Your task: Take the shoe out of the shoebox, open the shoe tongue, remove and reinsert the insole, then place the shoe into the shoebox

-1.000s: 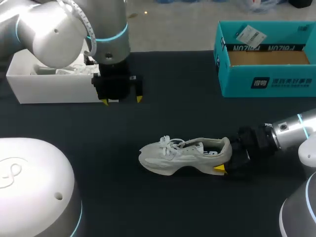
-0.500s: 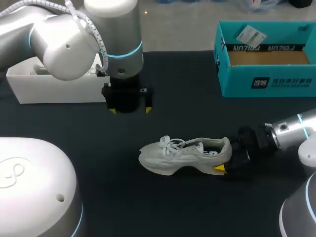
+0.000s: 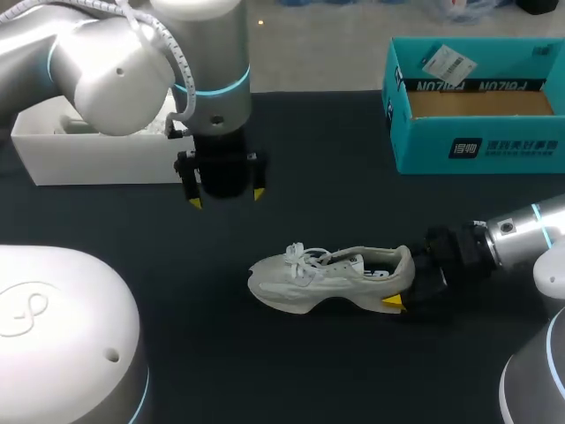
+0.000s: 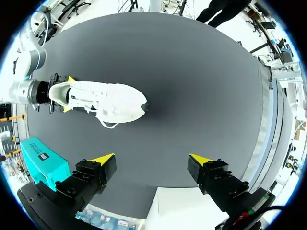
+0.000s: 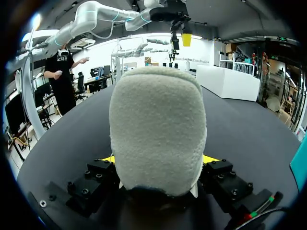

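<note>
The right jaws clamp the heel of the white shoe (image 3: 331, 278) from both sides, at its 3 o'clock end; the toe points to 9 o'clock. The shoe rests on its sole near the middle of the dark worktop (image 3: 291, 371). The left jaws hang wide apart and empty above the worktop, at 10 o'clock from the shoe. The teal shoebox (image 3: 477, 146) stands open at 1 o'clock, and a white box (image 3: 97, 159) sits beyond the left jaws.
</note>
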Robot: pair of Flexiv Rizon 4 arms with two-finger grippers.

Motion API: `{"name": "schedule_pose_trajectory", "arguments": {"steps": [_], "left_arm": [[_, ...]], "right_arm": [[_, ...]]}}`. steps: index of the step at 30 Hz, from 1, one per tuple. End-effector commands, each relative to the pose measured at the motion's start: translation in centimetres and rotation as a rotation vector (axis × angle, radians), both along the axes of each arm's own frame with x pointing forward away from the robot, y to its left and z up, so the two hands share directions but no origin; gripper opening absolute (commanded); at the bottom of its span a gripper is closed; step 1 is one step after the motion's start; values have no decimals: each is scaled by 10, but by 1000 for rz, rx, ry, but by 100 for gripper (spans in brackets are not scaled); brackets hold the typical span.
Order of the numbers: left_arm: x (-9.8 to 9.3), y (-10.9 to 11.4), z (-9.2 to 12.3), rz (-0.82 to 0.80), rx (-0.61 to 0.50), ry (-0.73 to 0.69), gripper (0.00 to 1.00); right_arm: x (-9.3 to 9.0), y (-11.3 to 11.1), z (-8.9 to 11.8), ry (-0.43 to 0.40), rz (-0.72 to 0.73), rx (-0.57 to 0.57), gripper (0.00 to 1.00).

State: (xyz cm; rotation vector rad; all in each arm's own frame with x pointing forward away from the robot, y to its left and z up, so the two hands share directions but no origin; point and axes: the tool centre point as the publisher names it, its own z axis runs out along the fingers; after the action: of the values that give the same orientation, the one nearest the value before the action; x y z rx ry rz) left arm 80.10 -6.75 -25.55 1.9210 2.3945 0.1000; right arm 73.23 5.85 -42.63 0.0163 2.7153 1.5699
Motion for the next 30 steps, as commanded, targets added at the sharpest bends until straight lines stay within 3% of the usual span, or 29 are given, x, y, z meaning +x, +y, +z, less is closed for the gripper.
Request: {"name": "schedule_pose_trajectory", "arguments": {"steps": [1,2,17,19,22,24,25,27,30], "left_arm": [[-9,-15,6,751,125,60,100],[-12,-23,5,759,63,31,100],[-12,-23,5,759,63,31,100],[-9,-30,4,960,124,-32,100],[-11,-43,4,1301,61,-53,100],[-11,-46,-1,1631,83,-72,100],[-16,-48,-3,1800,44,-141,100],[-24,-63,-8,1844,26,-105,100],[-24,-63,-8,1844,26,-105,100]], "right_arm": [[1,3,-3,-1,-3,-3,0],[1,3,-3,-1,-3,-3,0],[1,3,-3,-1,-3,-3,0],[1,3,-3,-1,-3,-3,0],[1,3,-3,-1,-3,-3,0],[1,3,-3,-1,-3,-3,0],[1,3,-3,-1,-3,-3,0],[1,3,-3,-1,-3,-3,0],[1,3,-3,-1,-3,-3,0]]}}
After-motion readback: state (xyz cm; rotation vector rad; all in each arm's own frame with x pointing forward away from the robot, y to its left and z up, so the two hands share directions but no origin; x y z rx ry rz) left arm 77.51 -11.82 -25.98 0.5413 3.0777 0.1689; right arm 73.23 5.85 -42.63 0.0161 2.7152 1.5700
